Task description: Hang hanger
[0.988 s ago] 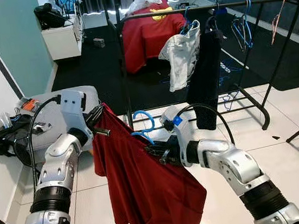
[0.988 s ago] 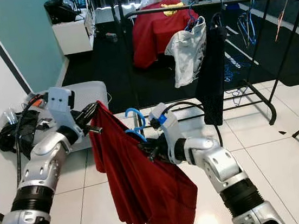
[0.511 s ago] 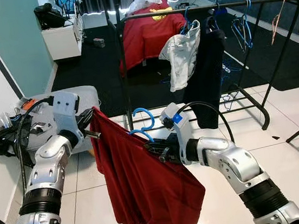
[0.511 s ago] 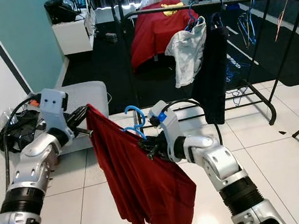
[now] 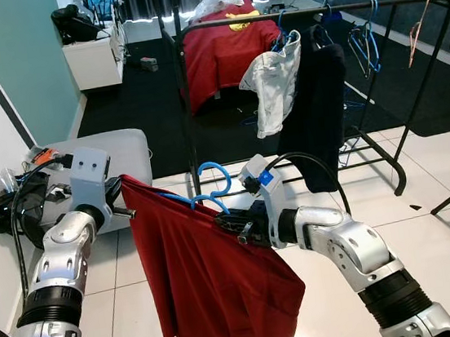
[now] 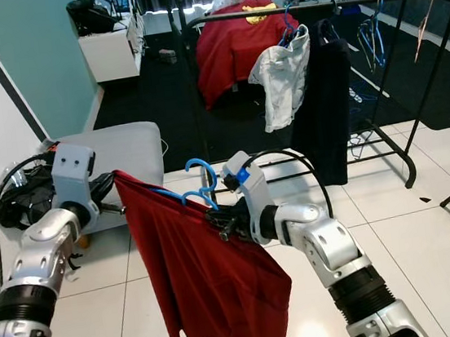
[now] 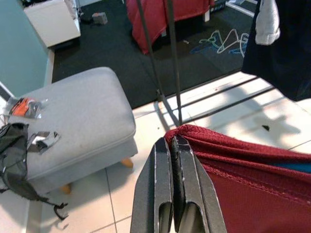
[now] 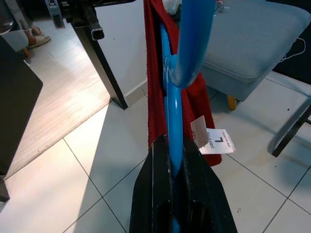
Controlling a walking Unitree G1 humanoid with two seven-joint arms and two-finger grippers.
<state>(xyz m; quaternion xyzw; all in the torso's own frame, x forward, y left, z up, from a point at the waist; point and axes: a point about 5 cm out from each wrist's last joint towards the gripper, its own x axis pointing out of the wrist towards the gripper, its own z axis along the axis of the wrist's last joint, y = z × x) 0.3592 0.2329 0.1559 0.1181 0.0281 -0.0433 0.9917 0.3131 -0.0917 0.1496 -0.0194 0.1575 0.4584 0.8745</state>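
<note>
The left end effector, pinching the red garment hem, has pulled outward, stretching the cloth taut. The right end effector stays clamped on the blue hanger; the shoulder is not seated yet.

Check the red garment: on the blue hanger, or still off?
On. The blue hanger runs inside the red garment, hook poking out the top; left gripper pinches its corner, right gripper clamps the hanger.

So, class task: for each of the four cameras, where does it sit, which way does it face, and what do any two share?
Left eye view: head, facing forward and down; left gripper and right gripper hold the red shirt.
Right eye view: head, same scene; garment rack beyond.
Left wrist view: along shut jaws pinching the shirt; grey ottoman below.
Right wrist view: along jaws gripping the blue hanger.
Both wrist views share the shirt.
</note>
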